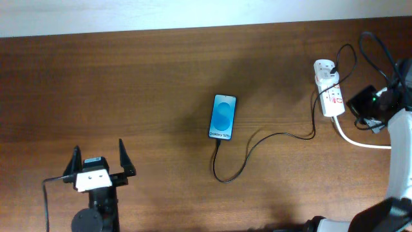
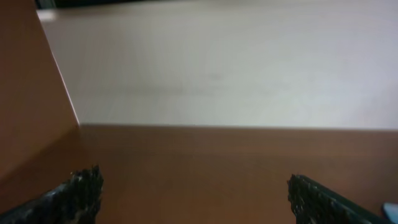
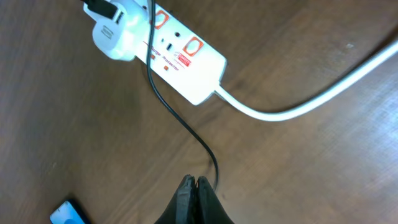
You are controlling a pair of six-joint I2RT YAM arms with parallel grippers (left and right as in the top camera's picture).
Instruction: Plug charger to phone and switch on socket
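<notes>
The phone (image 1: 223, 116) lies face up mid-table with its blue screen lit; a corner shows in the right wrist view (image 3: 64, 215). The black charger cable (image 1: 257, 143) runs from the phone's bottom edge, loops, and goes right to a white plug (image 1: 325, 68) seated in the white socket (image 1: 331, 98). In the right wrist view the socket (image 3: 186, 59), the plug (image 3: 115, 34) and the cable (image 3: 180, 118) are in view. My right gripper (image 3: 194, 182) is shut and empty, raised beside the socket (image 1: 354, 104). My left gripper (image 1: 98, 158) is open and empty at the front left (image 2: 193, 193).
The socket's thick white cord (image 1: 360, 142) trails off to the right, also in the right wrist view (image 3: 311, 102). More black cables (image 1: 376, 48) loop at the back right corner. The wooden table's far edge (image 1: 193, 31) meets a pale wall.
</notes>
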